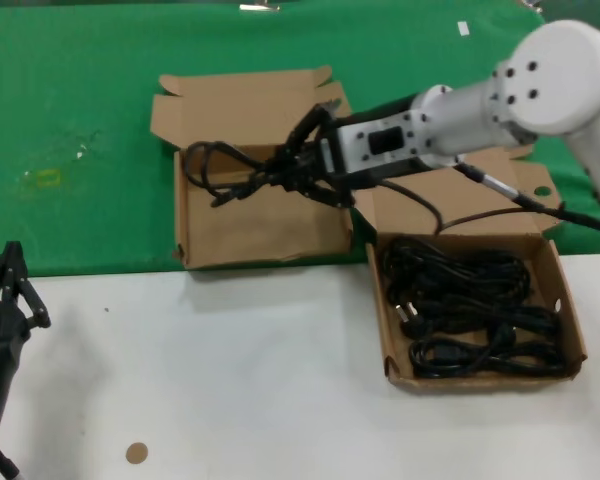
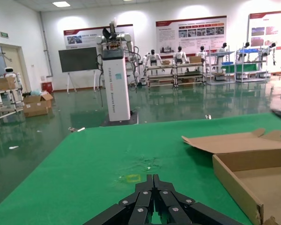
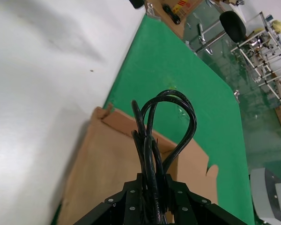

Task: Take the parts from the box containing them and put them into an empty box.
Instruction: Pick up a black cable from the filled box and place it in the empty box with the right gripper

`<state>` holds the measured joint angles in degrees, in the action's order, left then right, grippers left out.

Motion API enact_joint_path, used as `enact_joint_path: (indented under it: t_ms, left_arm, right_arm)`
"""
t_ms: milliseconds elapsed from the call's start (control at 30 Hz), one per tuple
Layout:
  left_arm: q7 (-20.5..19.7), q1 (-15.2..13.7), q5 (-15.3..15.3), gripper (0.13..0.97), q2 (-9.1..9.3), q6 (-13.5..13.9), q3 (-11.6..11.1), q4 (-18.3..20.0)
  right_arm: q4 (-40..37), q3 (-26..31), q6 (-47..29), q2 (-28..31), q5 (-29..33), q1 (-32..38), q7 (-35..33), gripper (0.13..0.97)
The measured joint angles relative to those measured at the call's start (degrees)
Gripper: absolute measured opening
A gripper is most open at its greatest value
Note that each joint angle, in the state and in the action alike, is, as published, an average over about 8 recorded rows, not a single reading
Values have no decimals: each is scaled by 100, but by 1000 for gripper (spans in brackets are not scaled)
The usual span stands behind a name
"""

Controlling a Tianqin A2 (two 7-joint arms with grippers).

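Over the square box (image 1: 265,235), the right gripper (image 1: 292,170) hangs with its jaws clamped on a bundled cable (image 1: 220,170). The bundle's long axis runs on from the fingertips toward the robot's left, its loops hovering above the box floor, apparently not touching it. The drop lies straight below, so the next move is likely a short descent and release. More cables (image 1: 470,310) fill the long box (image 1: 572,310) near the right arm. The left gripper (image 1: 5,290) waits low at the white table's edge, jaws closed on nothing.
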<state>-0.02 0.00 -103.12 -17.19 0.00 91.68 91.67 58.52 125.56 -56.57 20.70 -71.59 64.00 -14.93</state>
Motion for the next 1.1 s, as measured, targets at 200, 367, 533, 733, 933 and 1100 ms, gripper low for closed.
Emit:
enact_joint_path:
  t_ms: [200, 367, 533, 733, 933, 1100]
  left_arm:
    - [0, 0, 0, 152, 0, 0, 0, 0]
    - [0, 0, 0, 152, 0, 0, 0, 0]
    - [0, 0, 0, 152, 0, 0, 0, 0]
    - [0, 0, 0, 152, 0, 0, 0, 0]
    - [0, 0, 0, 152, 0, 0, 0, 0]
    - [0, 0, 0, 152, 0, 0, 0, 0]
  right_arm:
    - [-812, 33, 383, -486, -34, 187, -484, 234]
    - [-1457, 12, 643, -804, -121, 332, -927, 233]
    - [-1992, 3, 829, -1024, -174, 454, -1297, 233]
    - [-2487, 1, 957, -1191, -207, 590, -1624, 233]
    - [-2868, -11, 1090, -1290, -220, 693, -1887, 233]
    - [-3076, -36, 1175, -1345, -237, 751, -2011, 234]
